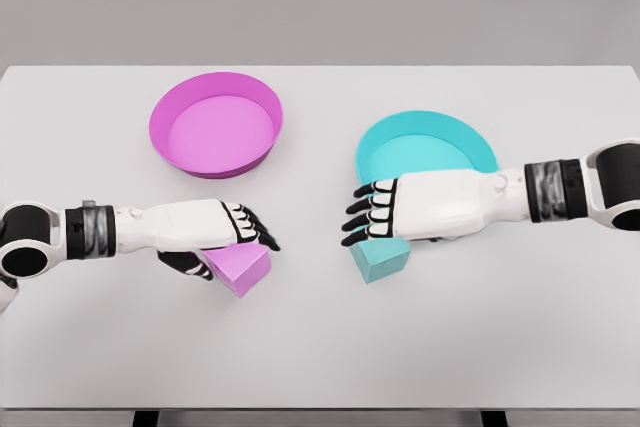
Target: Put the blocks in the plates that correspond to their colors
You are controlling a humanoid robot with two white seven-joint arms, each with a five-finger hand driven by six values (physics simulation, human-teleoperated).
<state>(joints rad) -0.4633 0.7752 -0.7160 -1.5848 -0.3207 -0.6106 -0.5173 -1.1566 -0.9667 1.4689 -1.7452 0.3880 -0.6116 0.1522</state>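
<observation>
A pink block (241, 269) lies on the white table (320, 347) in front of the pink plate (216, 123). My left hand (232, 247) is shut on it, fingers (252, 223) curled over its top and thumb pressed against its left side. A cyan block (381, 259) sits just in front of the cyan plate (425, 147). My right hand (366, 239) covers its top, fingers (365, 211) nearly straight out to the left; the thumb is hidden. The right hand and wrist hide the near rim of the cyan plate.
Both plates hold nothing. The table's front edge (320, 409) runs along the bottom of the view, and its far edge lies behind the plates. Bare tabletop lies between the two hands and toward the front.
</observation>
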